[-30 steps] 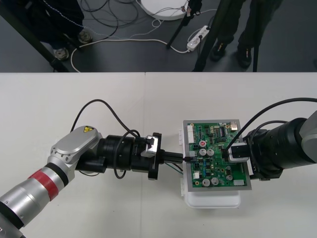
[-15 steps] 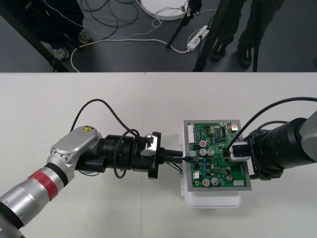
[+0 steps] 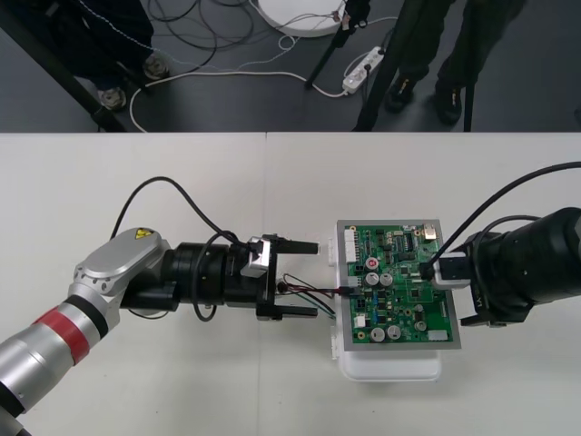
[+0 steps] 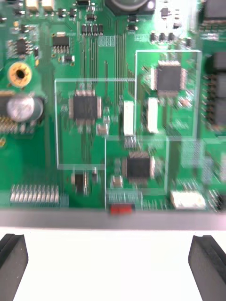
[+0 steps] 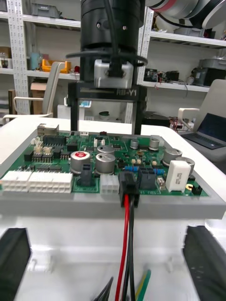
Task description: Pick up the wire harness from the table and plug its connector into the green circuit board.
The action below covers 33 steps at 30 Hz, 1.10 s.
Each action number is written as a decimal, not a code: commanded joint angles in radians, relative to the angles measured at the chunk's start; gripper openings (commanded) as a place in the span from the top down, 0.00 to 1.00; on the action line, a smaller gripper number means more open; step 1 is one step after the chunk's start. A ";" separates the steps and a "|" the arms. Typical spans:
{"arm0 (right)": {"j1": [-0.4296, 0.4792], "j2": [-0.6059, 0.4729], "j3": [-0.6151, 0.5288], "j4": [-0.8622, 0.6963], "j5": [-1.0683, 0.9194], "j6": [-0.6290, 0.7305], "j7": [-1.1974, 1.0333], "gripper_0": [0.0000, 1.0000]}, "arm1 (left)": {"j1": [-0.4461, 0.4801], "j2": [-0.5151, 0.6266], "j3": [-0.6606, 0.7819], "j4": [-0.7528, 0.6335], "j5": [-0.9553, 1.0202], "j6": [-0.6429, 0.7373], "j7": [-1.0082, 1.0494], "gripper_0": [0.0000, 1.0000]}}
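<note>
The harness (image 5: 125, 244) has its black plug (image 5: 128, 186) seated in a socket on the left edge of the green circuit board (image 3: 406, 292), at centre-right of the front view. Its red, black and green wires (image 3: 313, 291) run left off the white base (image 3: 390, 368). The left gripper (image 3: 316, 279) sits just left of the board, jaws spread wide on either side of the wires, gripping nothing. The right gripper (image 4: 109, 263) is at the board's right edge, jaws apart and empty. Everything rests on the pale bench (image 3: 136, 200).

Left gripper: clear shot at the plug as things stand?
Likely yes: the left gripper is open and faces the plug in the green circuit board's edge; only its wires lie between, and the right gripper stands beyond.
</note>
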<state>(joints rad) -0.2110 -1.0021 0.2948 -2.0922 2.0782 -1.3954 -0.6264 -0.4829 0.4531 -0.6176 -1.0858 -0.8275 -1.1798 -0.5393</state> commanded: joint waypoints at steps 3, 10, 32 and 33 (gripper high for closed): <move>0.091 -0.093 -0.152 -0.025 -0.096 0.007 0.062 0.00 | -0.028 0.081 -0.024 -0.025 0.047 0.003 -0.085 0.00; 0.156 -0.144 -0.287 -0.060 -0.241 0.007 0.099 0.00 | -0.028 0.153 -0.024 -0.025 0.070 -0.018 -0.074 0.00; 0.321 -0.122 -0.640 0.106 -0.802 -0.010 0.459 0.00 | -0.026 0.394 0.068 -0.103 -0.022 -0.210 0.137 0.00; 0.323 -0.124 -0.645 0.115 -0.814 -0.014 0.473 0.00 | -0.026 0.394 0.082 -0.103 -0.032 -0.222 0.147 0.00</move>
<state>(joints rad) 0.0805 -1.1075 -0.2903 -2.0099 1.3090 -1.3965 -0.2229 -0.4829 0.8039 -0.6126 -1.1575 -0.8186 -1.2629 -0.5264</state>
